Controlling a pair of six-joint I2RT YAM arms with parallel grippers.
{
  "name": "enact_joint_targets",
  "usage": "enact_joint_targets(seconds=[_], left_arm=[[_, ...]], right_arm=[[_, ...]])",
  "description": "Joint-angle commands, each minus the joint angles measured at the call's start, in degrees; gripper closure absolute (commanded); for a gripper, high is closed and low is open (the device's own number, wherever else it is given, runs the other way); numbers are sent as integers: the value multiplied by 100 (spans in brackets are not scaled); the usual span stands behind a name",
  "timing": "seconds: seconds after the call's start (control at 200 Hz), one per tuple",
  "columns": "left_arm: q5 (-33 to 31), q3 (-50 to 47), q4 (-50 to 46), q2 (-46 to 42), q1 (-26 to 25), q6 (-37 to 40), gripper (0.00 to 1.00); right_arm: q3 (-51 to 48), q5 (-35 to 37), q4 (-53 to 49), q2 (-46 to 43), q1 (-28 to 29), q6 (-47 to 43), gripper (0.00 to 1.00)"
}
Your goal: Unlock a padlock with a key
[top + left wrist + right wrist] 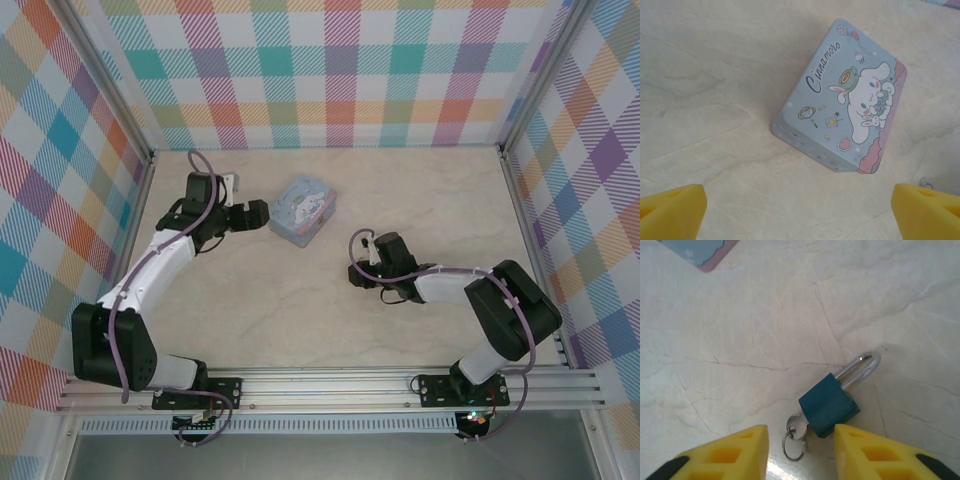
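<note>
The padlock is a small teal-blue block with a silver shackle, lying flat on the pale marble-look table. The key is tiny and silvery; its head sticks out of the padlock's lower end and carries a thin split ring. My right gripper is open, its yellow fingers either side of the key and the padlock's lower corner, touching neither. In the top view the right gripper points left at mid-table. My left gripper is open, holds nothing and hovers just left of the tin.
A pale blue cartoon tin lies closed at back centre, and its corner shows in the right wrist view. A small metal loop peeks out above the left gripper's right finger. Checked walls enclose the table.
</note>
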Motion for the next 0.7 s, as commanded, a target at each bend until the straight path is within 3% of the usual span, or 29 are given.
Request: enact_joint_targets(seconds=[0.0, 0.17, 0.335, 0.485, 0.625, 0.695], left_arm=[[-170, -250, 303, -413, 68, -160, 1], [-556, -664, 501, -933, 94, -367, 0], [-1058, -1142, 997, -1394, 138, -714, 0], [-1478, -1641, 1282, -1688, 156, -1119, 0], [-1962, -2166, 1466, -1862, 148, -1289, 0], [-2343, -2447, 1531, -1994, 148, -1269, 0]], right_arm=[[-6, 110, -80, -445, -97, -111, 54], [79, 124, -551, -1004, -413, -189, 42], [-3, -12, -624, -1499, -1073, 248, 33], [-155, 0, -577, -1908, -1651, 605, 17], [-357, 316, -537, -2341, -2121, 673, 0], [-409, 546, -586, -2548, -2291, 470, 0]])
